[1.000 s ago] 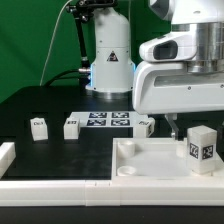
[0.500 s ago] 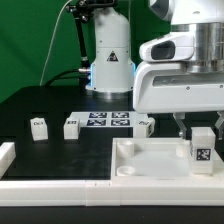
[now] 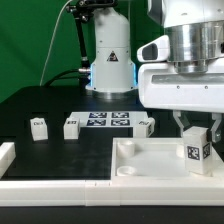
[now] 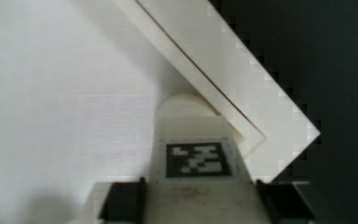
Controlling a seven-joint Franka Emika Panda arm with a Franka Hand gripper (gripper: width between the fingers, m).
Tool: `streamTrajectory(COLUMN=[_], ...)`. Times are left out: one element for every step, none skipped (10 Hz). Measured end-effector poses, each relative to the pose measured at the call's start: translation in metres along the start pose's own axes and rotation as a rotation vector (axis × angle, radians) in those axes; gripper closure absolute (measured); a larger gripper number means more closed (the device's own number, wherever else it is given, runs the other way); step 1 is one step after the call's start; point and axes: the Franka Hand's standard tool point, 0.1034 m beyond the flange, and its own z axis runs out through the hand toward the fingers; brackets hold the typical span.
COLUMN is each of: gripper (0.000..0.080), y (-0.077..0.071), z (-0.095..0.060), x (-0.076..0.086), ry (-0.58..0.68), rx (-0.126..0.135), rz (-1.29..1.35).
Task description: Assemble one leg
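Gripper (image 3: 196,134) clamped on the leg (image 3: 196,152), leg held upright over the white panel (image 3: 150,160) at the exterior view's right, marker board (image 3: 105,120) farther back on the black tabletop (image 3: 60,152).

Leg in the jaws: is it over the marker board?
No, the leg between the jaws is over the white panel at the exterior view's right, apart from the marker board.

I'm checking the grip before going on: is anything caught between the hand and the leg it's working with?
Nothing visible is. The hand has its fingers close on either side of the leg, with no other part between them. The leg is upright over the white panel.
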Motion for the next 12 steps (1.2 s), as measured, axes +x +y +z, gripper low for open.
streamTrajectory(gripper=[0.0508,0.0508,0.0508,0.0508,0.0508,0.0427,0.0291,0.0291,0.0173,0.0156,0.0156,0.0151], y=[-0.001,-0.0024,-0.0032,-0.0036,-0.0041,-0.0041,-0.0041,-0.0039,-0.0042,-0.0047,-0.0056,-0.0069], z=[0.0011,0.0018,0.0021,0.002,0.0021,0.0023,0.0024,0.0023,0.0024,0.0017,0.0006,-0.0006], x=[-0.0034,-0.0055,-0.0065,-0.0061,-0.0069,-0.0072,-0.0071,-0.007,-0.0079,-0.0086,-0.0081,-0.0061], ry=[-0.005,-0.007,-0.01,-0.012,-0.018,-0.018,-0.017,-0.018,-0.019,-0.018,-0.022,-0.032], rx=[0.01,0.012,0.014,0.016,0.019,0.019,0.019,0.019,0.017,0.005,0.0,-0.018], rz=[0.154,0.256,0.323,0.381,0.439,0.43,0.376,0.357,0.331,0.138,0.01,-0.168])
